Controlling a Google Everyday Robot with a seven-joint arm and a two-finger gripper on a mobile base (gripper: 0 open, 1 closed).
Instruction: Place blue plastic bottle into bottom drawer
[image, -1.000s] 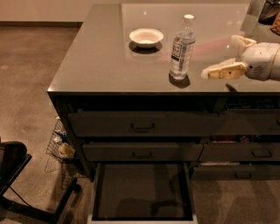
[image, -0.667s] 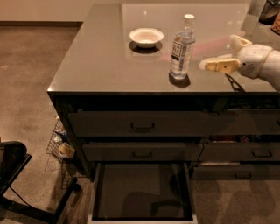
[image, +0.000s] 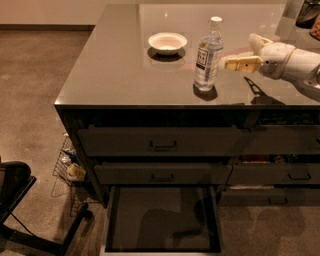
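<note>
The blue plastic bottle (image: 207, 56) stands upright on the grey countertop (image: 125, 75), near its front edge; it is clear with a white cap and a dark label. My gripper (image: 246, 52) comes in from the right at bottle height, a short gap to the right of the bottle and not touching it. Its fingers are spread apart and hold nothing. The bottom drawer (image: 162, 220) is pulled out below the counter's front, showing a flat dark inside with nothing in it.
A white bowl (image: 167, 42) sits on the counter behind and left of the bottle. Two shut handled drawers (image: 162, 145) are above the open one, with more drawers to the right. A wire basket (image: 67, 167) and a dark chair base (image: 20, 200) stand on the floor at left.
My gripper has moved left and a little farther back across the counter, closing in on the bottle. The bottle, bowl and drawer have not moved.
</note>
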